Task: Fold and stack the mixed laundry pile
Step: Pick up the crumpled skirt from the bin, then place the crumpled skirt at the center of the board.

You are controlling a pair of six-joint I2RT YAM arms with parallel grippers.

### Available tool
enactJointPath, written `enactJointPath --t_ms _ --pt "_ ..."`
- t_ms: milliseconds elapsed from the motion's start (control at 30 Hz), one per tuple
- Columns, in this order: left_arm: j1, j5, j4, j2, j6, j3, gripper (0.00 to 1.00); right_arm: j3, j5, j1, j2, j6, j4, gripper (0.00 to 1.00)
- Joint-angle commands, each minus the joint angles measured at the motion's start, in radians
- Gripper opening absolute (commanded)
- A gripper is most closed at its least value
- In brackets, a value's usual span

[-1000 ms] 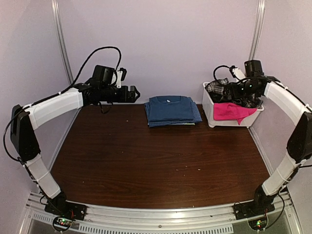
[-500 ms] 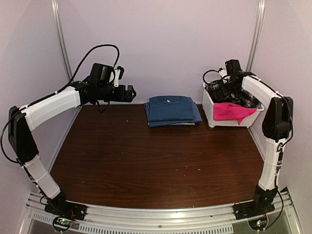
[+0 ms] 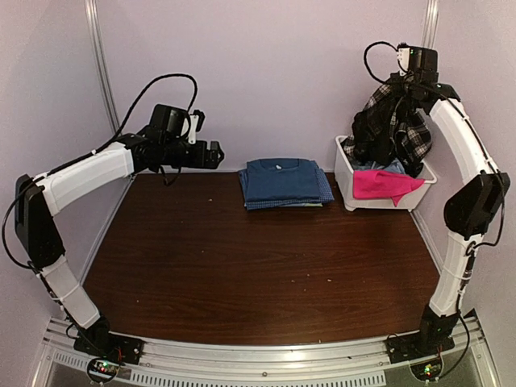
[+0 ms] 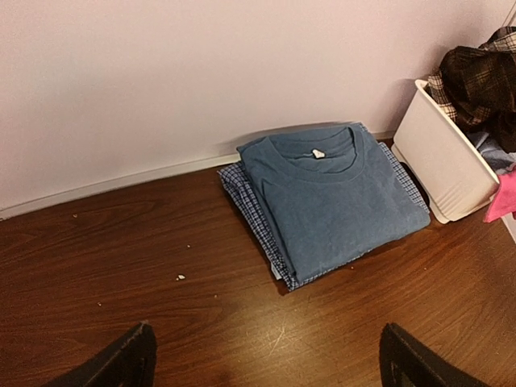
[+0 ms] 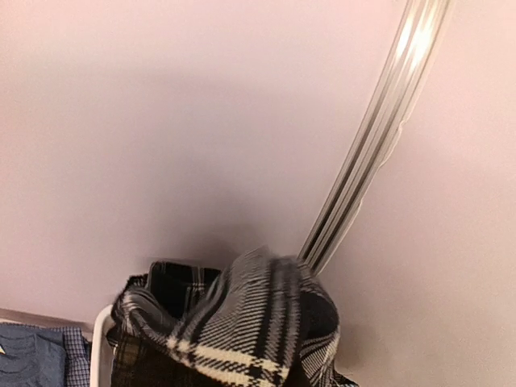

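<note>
Top external view is showing the right gripper (image 3: 405, 79) high up above the white bin (image 3: 345, 179), and the plaid shirt (image 3: 393, 125) is hanging down from it. Its fingers are hiding under the cloth, but the shirt is dangling from that spot, so I am judging that they are pinching it tight. The shirt's low end is reaching down to the bin's rim. I cannot tell if it is touching the clothes inside. A pink piece (image 3: 383, 184) is drooping over the bin's front wall.

The left gripper (image 4: 270, 363) is hovering at the far left of the table (image 3: 242, 266), wide open and holding nothing. It is facing the folded stack, where the dark blue T-shirt (image 4: 334, 197) is lying on top of a checked blue piece (image 4: 242, 189), just beside the bin.

To do this step well, the right arm is going to need to lift until the whole shirt is out of the bin, so it is not dragging the pink piece along. Then it should be carrying the shirt to the bare middle of the table, well away from the stack, and laying it flat. The open left gripper could be grabbing another edge to help spread it.
</note>
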Motion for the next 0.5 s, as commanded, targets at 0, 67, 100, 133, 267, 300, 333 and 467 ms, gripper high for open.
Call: enactJointPath --t_ms 0,67,100,133,267,300,333,467 --pt "0.005 0.016 0.053 0.016 -0.029 0.03 0.98 0.066 -0.007 -0.012 -0.093 0.031 0.15 0.0" --pt "0.005 0.018 0.059 0.017 -0.035 0.028 0.98 0.08 -0.035 -0.024 -0.108 0.052 0.178 0.0" --pt "0.005 0.017 0.06 0.017 -0.036 0.027 0.98 0.09 -0.047 -0.03 -0.114 0.065 0.189 0.0" --pt "0.005 0.018 0.06 0.018 -0.037 0.027 0.98 0.101 -0.063 -0.035 -0.119 0.077 0.199 0.0" --pt "0.005 0.014 0.063 0.016 -0.045 0.024 0.98 0.138 -0.2 -0.042 -0.144 0.137 0.236 0.0" --pt "0.005 0.013 0.063 0.016 -0.047 0.022 0.98 0.138 -0.245 -0.04 -0.155 0.165 0.246 0.0" --pt "0.005 0.01 0.066 0.016 -0.05 0.021 0.98 0.138 -0.305 -0.04 -0.166 0.192 0.258 0.0" --pt "0.006 0.004 0.075 0.014 -0.063 0.015 0.98 0.139 -0.54 -0.032 -0.203 0.39 0.352 0.0"
